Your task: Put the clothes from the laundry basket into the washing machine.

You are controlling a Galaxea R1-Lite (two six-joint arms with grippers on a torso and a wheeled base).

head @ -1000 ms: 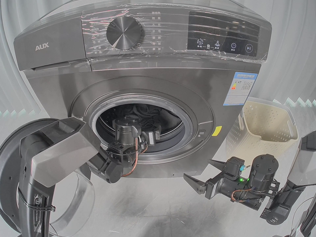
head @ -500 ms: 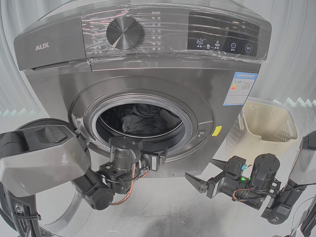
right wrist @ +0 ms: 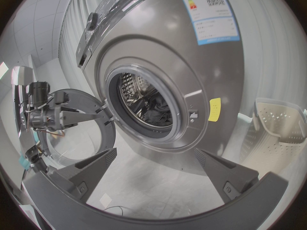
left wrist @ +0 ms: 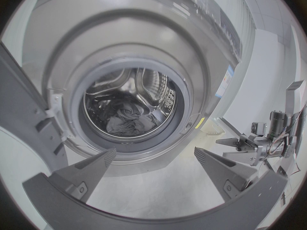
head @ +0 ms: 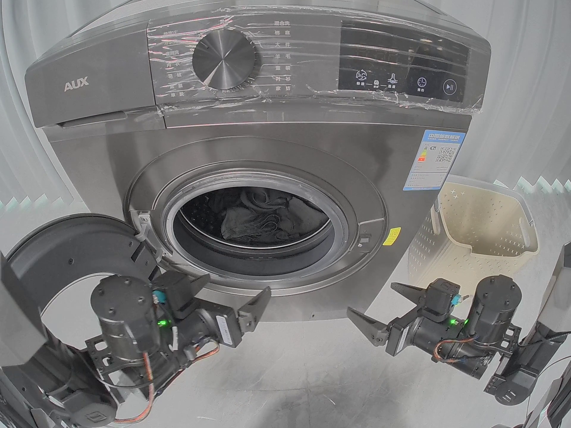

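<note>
Foreground: left gripper point(head: 232, 289) and right gripper point(head: 373, 300), both low before the washing machine point(head: 267, 144), jaws spread wide and empty. Left of them hangs the open door point(head: 65, 245). Beyond, dark clothes point(head: 262, 216) lie heaped in the drum. Farthest right, the laundry basket point(head: 493, 227) stands beside the machine, its visible interior bare. Loading appears essentially complete, with the door unclosed. One second earlier the left gripper was at the drum mouth; it has since withdrawn upward.
</note>
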